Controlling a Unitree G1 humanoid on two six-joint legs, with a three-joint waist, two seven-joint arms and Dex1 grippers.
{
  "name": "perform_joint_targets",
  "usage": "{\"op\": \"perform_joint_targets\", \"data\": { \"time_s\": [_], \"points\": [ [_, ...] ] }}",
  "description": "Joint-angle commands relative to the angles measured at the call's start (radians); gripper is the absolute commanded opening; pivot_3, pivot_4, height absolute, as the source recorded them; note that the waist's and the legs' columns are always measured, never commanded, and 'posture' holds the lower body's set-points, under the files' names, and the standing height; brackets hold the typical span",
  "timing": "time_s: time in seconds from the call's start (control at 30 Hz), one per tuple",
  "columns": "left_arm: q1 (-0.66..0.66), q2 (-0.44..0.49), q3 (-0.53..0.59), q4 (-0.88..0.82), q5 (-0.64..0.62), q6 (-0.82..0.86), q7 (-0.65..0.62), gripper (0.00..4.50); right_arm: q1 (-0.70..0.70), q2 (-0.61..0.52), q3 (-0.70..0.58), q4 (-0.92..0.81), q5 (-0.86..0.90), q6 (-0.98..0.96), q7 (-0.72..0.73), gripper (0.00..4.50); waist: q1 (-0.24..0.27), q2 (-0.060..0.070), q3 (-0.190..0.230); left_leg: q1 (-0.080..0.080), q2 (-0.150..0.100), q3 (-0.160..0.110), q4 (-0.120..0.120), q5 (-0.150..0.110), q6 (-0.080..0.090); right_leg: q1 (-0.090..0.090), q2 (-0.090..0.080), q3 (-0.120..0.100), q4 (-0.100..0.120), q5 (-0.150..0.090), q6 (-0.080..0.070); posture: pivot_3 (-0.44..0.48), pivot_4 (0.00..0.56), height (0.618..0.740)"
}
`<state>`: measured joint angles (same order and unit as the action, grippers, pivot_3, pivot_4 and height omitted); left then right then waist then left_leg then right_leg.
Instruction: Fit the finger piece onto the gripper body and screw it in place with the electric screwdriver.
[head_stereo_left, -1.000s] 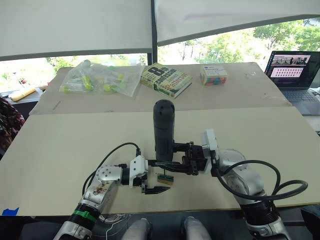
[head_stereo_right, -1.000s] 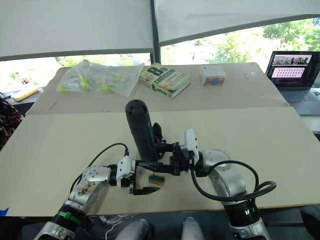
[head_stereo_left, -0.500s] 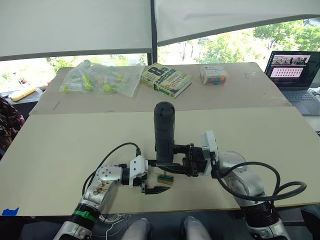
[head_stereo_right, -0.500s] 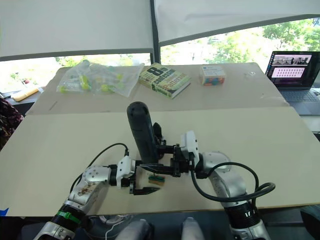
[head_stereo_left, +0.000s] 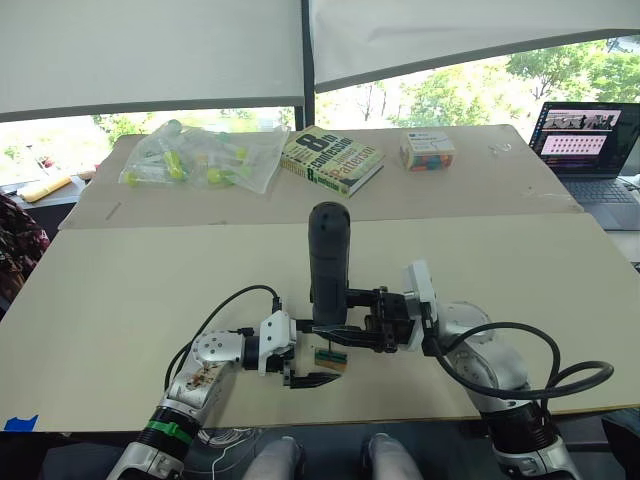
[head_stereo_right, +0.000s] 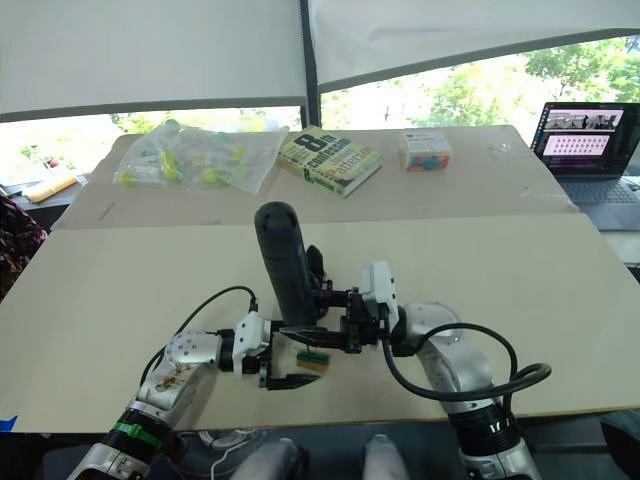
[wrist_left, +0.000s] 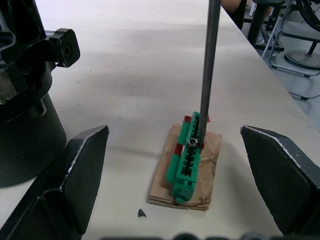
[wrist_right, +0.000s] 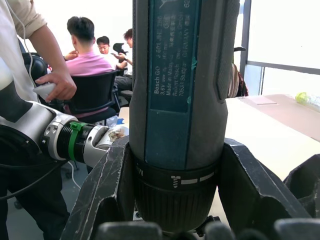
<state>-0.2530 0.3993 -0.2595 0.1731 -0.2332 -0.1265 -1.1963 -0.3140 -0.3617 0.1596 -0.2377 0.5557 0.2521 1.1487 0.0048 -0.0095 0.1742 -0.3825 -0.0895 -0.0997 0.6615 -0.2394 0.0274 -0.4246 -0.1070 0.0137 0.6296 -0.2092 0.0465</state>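
Right tool (head_stereo_left: 340, 325), lower centre of the head view, is clamped round the electric screwdriver (head_stereo_left: 327, 262), which stands upright w/ its rounded end up. In the right wrist view both black fingers (wrist_right: 100, 190) press on the dark collar low on the screwdriver body. The thin metal bit (wrist_left: 207, 70) runs straight down; its tip sits just beside a small screw head on top of the green block (wrist_left: 186, 157). That block lies on a brown card scrap (wrist_left: 167, 182) on the tabletop (head_stereo_left: 150, 290), just below the right tool in the head view.

Left tool (head_stereo_left: 305, 372), lower centre-left, points toward the block w/ jaws spread wide, holding nothing. In the left wrist view its two fingers (wrist_left: 75, 170) flank the block, well apart from it on both sides. The gripper body (wrist_left: 25, 100), black w/ round dark base, stands at the left edge of that view, near the block but not touching it. Can't tell where the finger piece is.

Farther back, upper part of the head view: plastic bag of yellow-green bits (head_stereo_left: 200, 155) upper left, book (head_stereo_left: 330, 158) upper centre, small box (head_stereo_left: 427, 150) right of it, laptop (head_stereo_left: 590, 150) at the right edge. People sit in the background of the right wrist view.
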Motion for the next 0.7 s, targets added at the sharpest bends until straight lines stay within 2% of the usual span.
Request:
{"op": "perform_joint_targets", "data": {
  "time_s": [0.03, 0.7],
  "points": [
    [0.015, -0.004, -0.021, 0.001, 0.01, 0.01, 0.001, 4.45, -0.028, 0.003, -0.024, -0.031, 0.048, 0.002, 0.008, 1.92, 0.0, 0.0, 0.0, 0.0, 0.0, 0.0, 0.0, 0.0, 0.0, 0.0, 0.0, 0.0, 0.0, 0.0, 0.0, 0.0, 0.15, 0.74],
    [0.01, -0.006, -0.024, 0.003, 0.012, 0.015, 0.008, 4.45, -0.026, -0.011, -0.01, -0.021, 0.045, 0.036, 0.009, 1.92, 0.001, 0.0, 0.0, 0.0, 0.0, 0.0, 0.0, 0.0, 0.0, 0.0, 0.0, 0.0, 0.0, 0.0, 0.0, 0.0, 0.15, 0.74]
  ]
}}
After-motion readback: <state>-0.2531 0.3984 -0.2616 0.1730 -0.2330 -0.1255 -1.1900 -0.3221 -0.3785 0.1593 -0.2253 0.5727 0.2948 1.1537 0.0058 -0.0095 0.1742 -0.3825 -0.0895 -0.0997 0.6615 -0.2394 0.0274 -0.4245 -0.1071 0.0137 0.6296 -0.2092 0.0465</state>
